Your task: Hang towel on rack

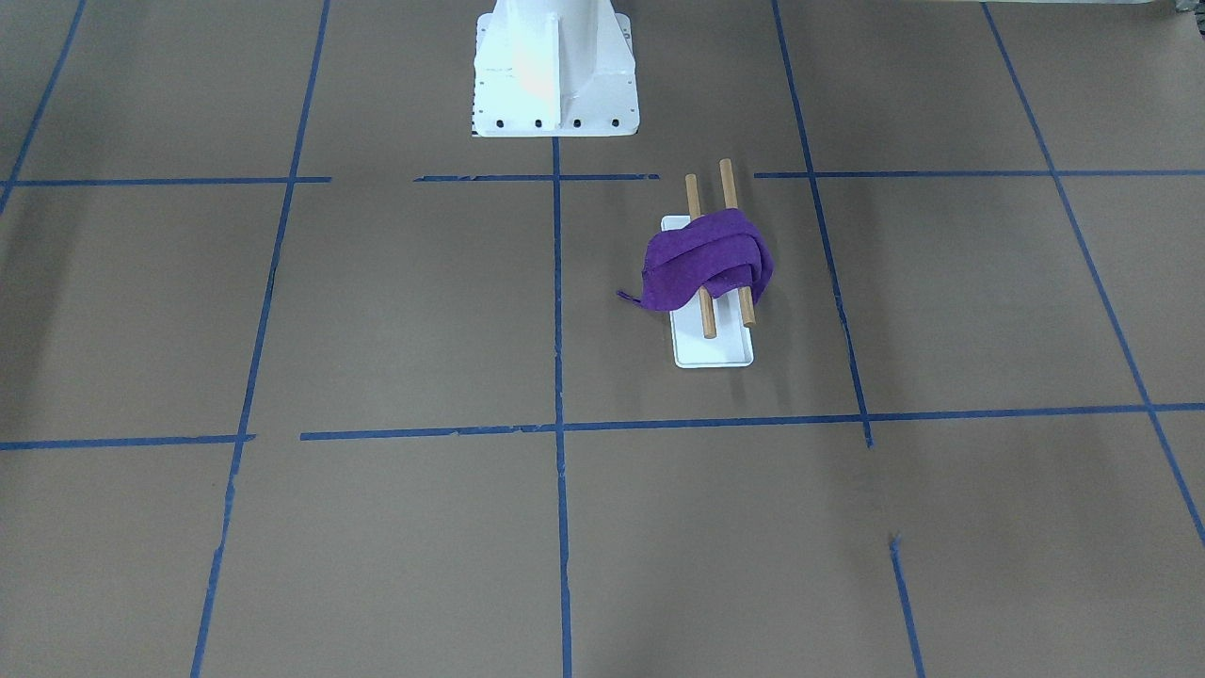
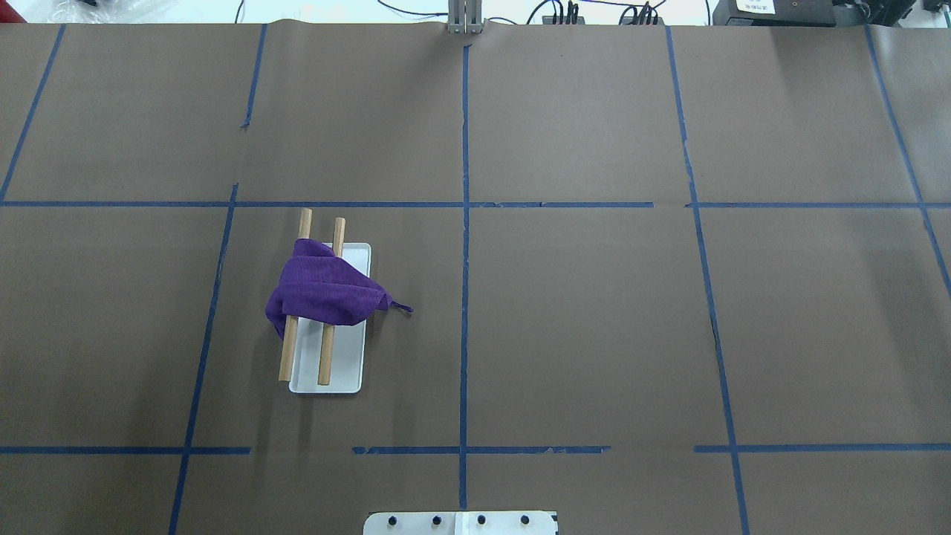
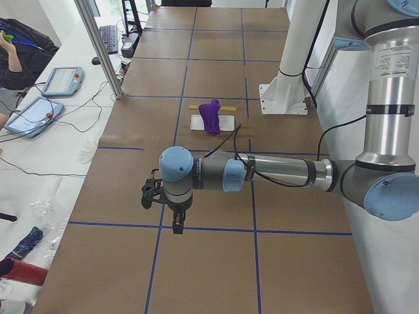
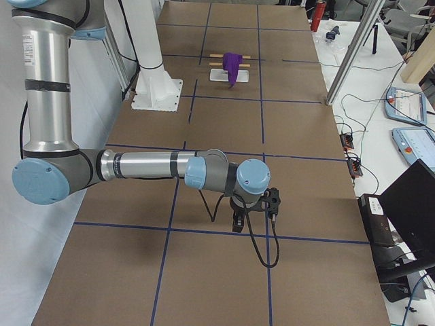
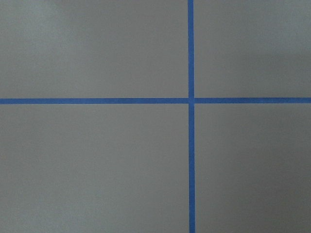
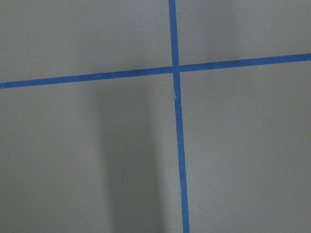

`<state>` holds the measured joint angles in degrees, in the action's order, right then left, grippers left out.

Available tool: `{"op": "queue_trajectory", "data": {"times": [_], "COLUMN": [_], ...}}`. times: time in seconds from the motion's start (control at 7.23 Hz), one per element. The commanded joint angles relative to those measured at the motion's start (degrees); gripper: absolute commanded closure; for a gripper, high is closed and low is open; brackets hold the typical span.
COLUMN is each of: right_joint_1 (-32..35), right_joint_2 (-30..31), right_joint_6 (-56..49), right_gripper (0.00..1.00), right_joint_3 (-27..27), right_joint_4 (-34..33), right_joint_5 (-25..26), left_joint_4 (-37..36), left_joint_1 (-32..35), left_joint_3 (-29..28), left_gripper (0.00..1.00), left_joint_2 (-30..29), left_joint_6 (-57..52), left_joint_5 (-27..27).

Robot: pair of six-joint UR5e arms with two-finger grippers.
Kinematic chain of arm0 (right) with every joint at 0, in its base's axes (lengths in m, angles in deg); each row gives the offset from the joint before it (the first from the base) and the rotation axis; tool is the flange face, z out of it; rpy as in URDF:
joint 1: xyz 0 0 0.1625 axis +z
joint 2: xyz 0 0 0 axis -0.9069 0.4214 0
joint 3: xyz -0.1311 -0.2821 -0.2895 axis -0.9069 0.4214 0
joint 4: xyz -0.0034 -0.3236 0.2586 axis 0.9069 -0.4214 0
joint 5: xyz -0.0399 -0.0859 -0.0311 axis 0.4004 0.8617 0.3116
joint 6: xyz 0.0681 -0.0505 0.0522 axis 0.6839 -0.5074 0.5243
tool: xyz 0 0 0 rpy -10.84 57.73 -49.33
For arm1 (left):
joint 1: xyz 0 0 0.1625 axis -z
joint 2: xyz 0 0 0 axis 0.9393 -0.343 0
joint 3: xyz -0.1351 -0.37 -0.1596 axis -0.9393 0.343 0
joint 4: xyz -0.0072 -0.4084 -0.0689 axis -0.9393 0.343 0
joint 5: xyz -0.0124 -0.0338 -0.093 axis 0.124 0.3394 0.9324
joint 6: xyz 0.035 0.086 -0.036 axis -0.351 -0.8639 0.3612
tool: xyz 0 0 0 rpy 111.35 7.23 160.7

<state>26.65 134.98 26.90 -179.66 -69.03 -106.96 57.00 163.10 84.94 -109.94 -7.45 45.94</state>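
Towel (image 2: 323, 293) bunched on rack (image 2: 345, 371), corner trailing toward 3 o'clock, could slide off. Left gripper (image 3: 175, 227), right gripper (image 4: 236, 225): empty, cannot tell if open or closed.

Left arm (image 3: 281, 173), right arm (image 4: 143, 165) outstretched level; left end effector (image 3: 177, 227), right end effector (image 4: 236, 224) downward.

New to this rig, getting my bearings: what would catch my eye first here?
The purple towel, bunched and draped across both wooden dowels of the rack, on the robot's left half of the brown table gridded with blue tape. Next, the left arm and right arm, each stretched out level over a table end, far from the rack.
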Motion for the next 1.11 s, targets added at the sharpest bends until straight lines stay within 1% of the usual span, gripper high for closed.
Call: {"op": "queue_trajectory", "data": {"times": [0.0, 0.97], "right_joint_1": [0.12, 0.12], "right_joint_2": [2.43, 2.09], "right_joint_6": [0.02, 0.46], "right_gripper": [0.00, 0.00], "right_joint_3": [0.11, 0.73], "right_joint_4": [6.69, 7.08], "right_joint_5": [2.97, 3.08], "left_joint_4": [0.03, 0.03], "left_joint_1": [0.00, 0.00], "left_joint_3": [0.07, 0.07], "left_gripper": [0.00, 0.00], "left_joint_2": [0.00, 0.09], "left_joint_6": [0.00, 0.00], "left_joint_5": [0.00, -0.09]}}
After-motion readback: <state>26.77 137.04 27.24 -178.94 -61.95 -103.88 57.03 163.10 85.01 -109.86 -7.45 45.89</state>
